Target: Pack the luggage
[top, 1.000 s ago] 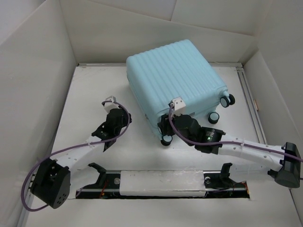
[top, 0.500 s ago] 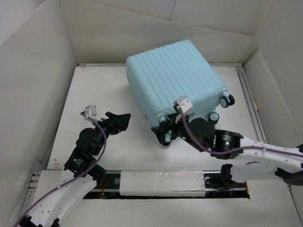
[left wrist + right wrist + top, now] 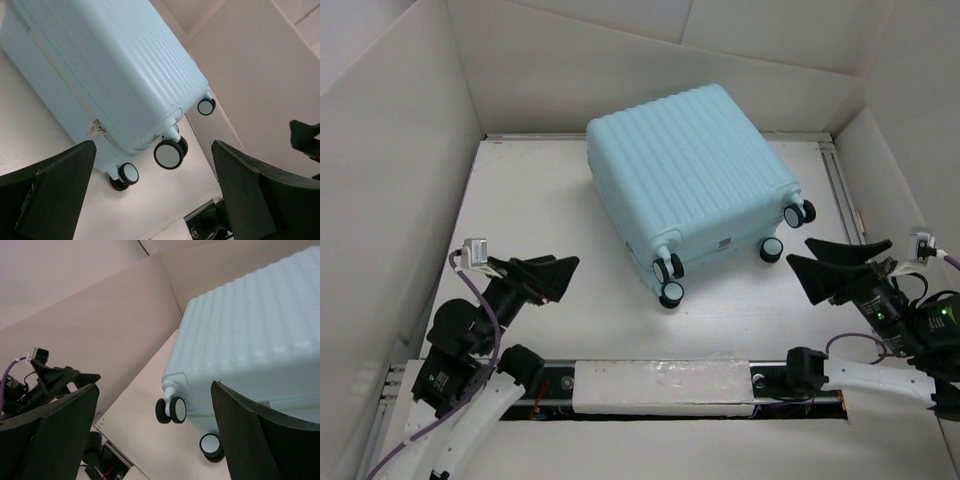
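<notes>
Luggage: the luggage lies flat on a broad side, ribbed shell up, shut along its seam, at the far middle of the table
Wheels: the casters point to the near right; two sit at the near corner, two at the right corner
Left claw: the left gripper hangs near left of the case, jaws spread wide, nothing between them, well apart from the shell
Right claw: the right gripper hangs near right, jaws spread wide, nothing held, raised well clear of the right casters
Surface: white, matt table top; a pale rail runs along its right edge
Near edge: a white padded strip lies over a dark slot between the arm bases
Room: plain white wall panels enclose the left, far and right sides
</notes>
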Tool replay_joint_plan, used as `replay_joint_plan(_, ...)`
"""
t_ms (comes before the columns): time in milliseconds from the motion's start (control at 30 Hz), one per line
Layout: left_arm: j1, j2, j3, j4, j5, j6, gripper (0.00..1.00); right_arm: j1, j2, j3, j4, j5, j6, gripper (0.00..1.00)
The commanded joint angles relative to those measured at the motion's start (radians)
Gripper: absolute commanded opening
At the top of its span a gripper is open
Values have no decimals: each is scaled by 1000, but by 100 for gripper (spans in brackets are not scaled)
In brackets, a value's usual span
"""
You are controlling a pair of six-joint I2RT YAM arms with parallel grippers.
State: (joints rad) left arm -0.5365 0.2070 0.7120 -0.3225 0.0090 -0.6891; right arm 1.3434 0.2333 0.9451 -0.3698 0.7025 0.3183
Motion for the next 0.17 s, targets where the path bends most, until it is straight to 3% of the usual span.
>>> replay_joint_plan(0, -3, -37, -31, 17, 80, -3, 100, 7, -23, -32, -121, 17, 39, 100)
replay_joint_plan(133, -3, -23, -52, 45, 92, 10, 100, 7, 3, -23, -230, 55, 94, 100)
